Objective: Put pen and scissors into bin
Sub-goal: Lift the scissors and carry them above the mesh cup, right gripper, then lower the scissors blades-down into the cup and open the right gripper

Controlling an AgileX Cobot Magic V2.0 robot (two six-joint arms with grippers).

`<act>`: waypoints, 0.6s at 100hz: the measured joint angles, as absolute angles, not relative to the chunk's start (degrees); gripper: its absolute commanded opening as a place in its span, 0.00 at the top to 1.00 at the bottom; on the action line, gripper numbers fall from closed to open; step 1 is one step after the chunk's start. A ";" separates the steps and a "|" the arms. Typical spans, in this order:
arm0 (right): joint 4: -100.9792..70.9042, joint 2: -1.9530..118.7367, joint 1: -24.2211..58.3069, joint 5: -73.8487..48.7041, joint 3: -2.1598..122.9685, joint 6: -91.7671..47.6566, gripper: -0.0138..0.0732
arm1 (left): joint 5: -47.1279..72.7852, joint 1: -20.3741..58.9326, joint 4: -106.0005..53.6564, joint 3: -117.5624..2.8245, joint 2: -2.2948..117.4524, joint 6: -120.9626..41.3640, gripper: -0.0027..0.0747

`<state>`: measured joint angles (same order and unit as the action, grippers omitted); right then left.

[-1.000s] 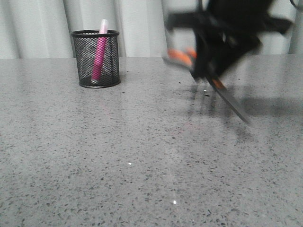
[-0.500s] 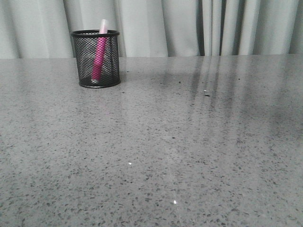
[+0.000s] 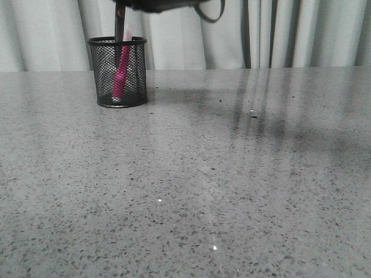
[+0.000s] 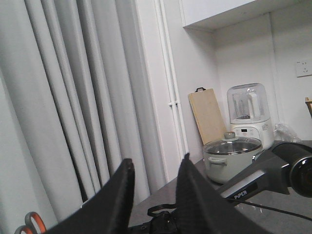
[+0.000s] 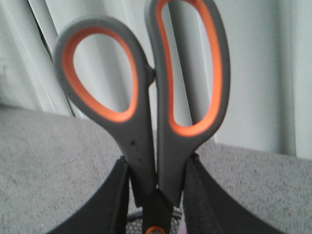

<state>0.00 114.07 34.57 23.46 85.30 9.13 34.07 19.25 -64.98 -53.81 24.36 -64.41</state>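
The bin [image 3: 117,87], a black wire-mesh cup, stands at the far left of the table. The pink pen [image 3: 120,70] leans inside it, its pale end just above the rim. The scissors [image 5: 146,112] hang point-down over the bin with their dark blades [image 3: 120,22] reaching its rim. My right gripper [image 5: 157,165] is shut on them just below the orange-lined finger loops. My left gripper [image 4: 156,159] is open and holds nothing; it points at the curtains, away from the table.
The right arm [image 3: 168,4] crosses the top of the front view above the bin. Grey curtains [image 3: 278,35] hang behind the speckled table [image 3: 203,185]. In the left wrist view a pot [image 4: 231,158], a blender [image 4: 248,114] and a cutting board [image 4: 207,114] stand against a wall.
My right gripper carried the scissors from the right side of the table, up out of the front view, and over to the bin. The pen and bin have not moved.
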 measured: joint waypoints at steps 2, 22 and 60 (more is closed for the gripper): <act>0.00 114.22 34.57 23.36 85.30 9.13 0.92 | 34.18 19.25 -64.98 -53.81 24.36 -64.41 0.72; 0.00 115.70 34.57 20.09 85.30 9.13 0.92 | 35.01 19.25 -64.98 -53.81 24.36 -64.41 0.72; 0.00 115.84 34.57 17.81 85.43 8.86 0.62 | 35.13 19.25 -64.98 -53.81 24.36 -64.41 0.72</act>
